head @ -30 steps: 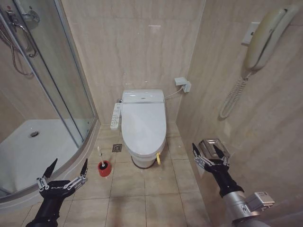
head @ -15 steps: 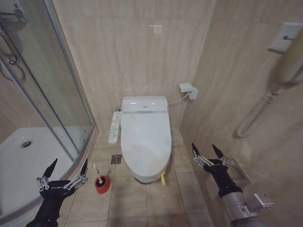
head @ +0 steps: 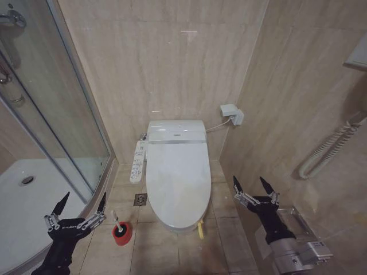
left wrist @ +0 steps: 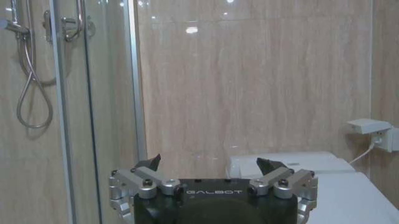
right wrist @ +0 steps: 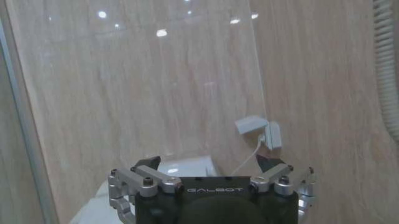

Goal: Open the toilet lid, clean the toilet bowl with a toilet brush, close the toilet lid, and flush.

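Observation:
The toilet lid (head: pixel 176 177) lies shut over the toilet bowl, which is hidden beneath it. A yellow strap (head: pixel 200 229) hangs at the lid's front edge. The toilet brush (head: pixel 116 217) stands in a small red holder (head: pixel 121 232) on the floor, left of the toilet. My left gripper (head: pixel 84 197) is open, held well above the floor left of the brush. My right gripper (head: pixel 249 182) is open to the right of the toilet, near the side wall. In the left wrist view, the left gripper (left wrist: pixel 208 161) is open with the lid (left wrist: pixel 358 196) beyond it. In the right wrist view, the right gripper (right wrist: pixel 209 162) is also open.
A glass shower enclosure (head: pixel 57 114) and its white tray (head: pixel 23 212) take up the left. A control panel (head: pixel 137 160) sticks out from the toilet's left side. A wall socket (head: pixel 231 113), a coiled phone cord (head: pixel 332 149) and a metal paper holder (head: pixel 298 220) line the right wall.
The whole picture has shifted: the camera has come closer, so the toilet looks larger and lower. Both grippers keep the same open pose.

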Robot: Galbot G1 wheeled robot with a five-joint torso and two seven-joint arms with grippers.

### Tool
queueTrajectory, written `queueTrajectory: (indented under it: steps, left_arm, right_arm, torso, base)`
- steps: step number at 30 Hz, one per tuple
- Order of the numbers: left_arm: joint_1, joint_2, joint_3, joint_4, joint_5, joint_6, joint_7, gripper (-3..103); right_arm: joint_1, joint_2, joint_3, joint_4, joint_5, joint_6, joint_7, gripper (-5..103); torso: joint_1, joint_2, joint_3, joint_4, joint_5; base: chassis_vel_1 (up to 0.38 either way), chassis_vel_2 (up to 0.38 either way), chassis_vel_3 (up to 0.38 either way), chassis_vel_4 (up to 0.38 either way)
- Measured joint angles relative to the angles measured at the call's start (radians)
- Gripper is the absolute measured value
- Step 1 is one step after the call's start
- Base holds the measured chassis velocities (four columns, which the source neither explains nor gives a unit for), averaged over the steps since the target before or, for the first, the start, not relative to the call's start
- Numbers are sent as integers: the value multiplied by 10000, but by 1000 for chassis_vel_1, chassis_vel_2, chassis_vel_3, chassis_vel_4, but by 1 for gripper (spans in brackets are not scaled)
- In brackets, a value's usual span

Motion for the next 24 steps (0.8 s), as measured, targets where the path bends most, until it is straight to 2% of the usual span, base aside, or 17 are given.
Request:
queueTrajectory:
  steps: [10,16,19,20,23,24]
  left_arm:
    - [0,1,0,0,0,0,0,100]
    - [-1,1,0,0,0,0,0,100]
    - [0,1,0,0,0,0,0,100]
    - [0,1,0,0,0,0,0,100]
    - [0,1,0,0,0,0,0,100]
    - [0,1,0,0,0,0,0,100]
  right_arm:
    - [-603,155,-512,-736,-703,401,-240,100]
    - [-827,79,-944,-1370,-1210,598,-644,100]
    - [-856,126,-1255,-2441,-2053,1135,-792,100]
    - [-856,126,-1255,-2441,-2053,1135,-792,100]
    - [-1089,127,-1537,-3118,-3024,1105,-805,100]
    - [-1089,127,-1537,-3118,-3024,1105,-805,100]
  torso:
    - [6,-1,3,0,0]
    - [6,-1,3,-1,-2]
    - [6,-2,3,-1,0]
    - [6,-2,3,-1,0]
    - [6,-2,3,-3,-1]
    - [6,-2,3,-3,-1]
  base:
    - [3,-4,-3,5]
    - [0,0,0,0]
    - [0,0,0,0]
    - [0,0,0,0]
    - [0,0,0,0]
    - [0,0,0,0]
